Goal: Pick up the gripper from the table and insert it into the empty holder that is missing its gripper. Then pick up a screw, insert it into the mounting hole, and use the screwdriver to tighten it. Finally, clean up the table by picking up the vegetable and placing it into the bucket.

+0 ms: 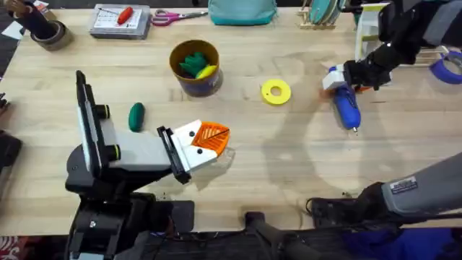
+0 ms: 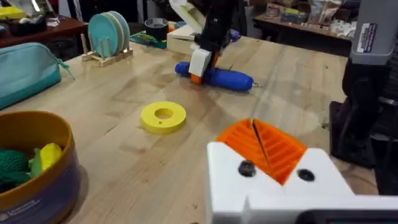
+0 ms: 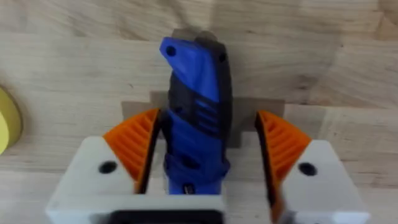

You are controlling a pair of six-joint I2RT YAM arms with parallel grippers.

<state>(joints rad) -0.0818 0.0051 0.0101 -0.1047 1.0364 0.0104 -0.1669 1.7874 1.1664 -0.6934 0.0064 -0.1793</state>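
The table [image 1: 289, 166] is pale wood with visible grain. Along its far edge lie a teal pouch [image 1: 242, 11], scissors [image 1: 173, 16], a clear case holding a red-handled tool [image 1: 120, 19], a roll of tape [image 1: 49, 35] and a wooden rack of teal plates [image 2: 109, 34]. The left wrist view shows more cluttered tables in the room behind. A white label with small print sits on the right arm's grey link [image 1: 403, 186], but it cannot be read.

The right gripper [image 3: 205, 152] straddles the blue screwdriver [image 1: 345, 101], which lies flat on the table at the right, tip towards the arms' bases. Its orange ribbed pads [image 3: 134, 140] stand apart on either side of the blue body; I cannot tell whether they touch it.

The left gripper [image 1: 204, 142] is held well above the table, near its middle, its orange pads pressed together.

The dark green vegetable [image 1: 136, 116] lies on the wood just beside the left arm. The bucket [image 1: 195, 68] stands beyond it, holding a leafy green toy [image 1: 191, 61] and a yellow toy [image 1: 206, 71]. A flat yellow ring [image 1: 276, 92] lies between the bucket and the screwdriver.
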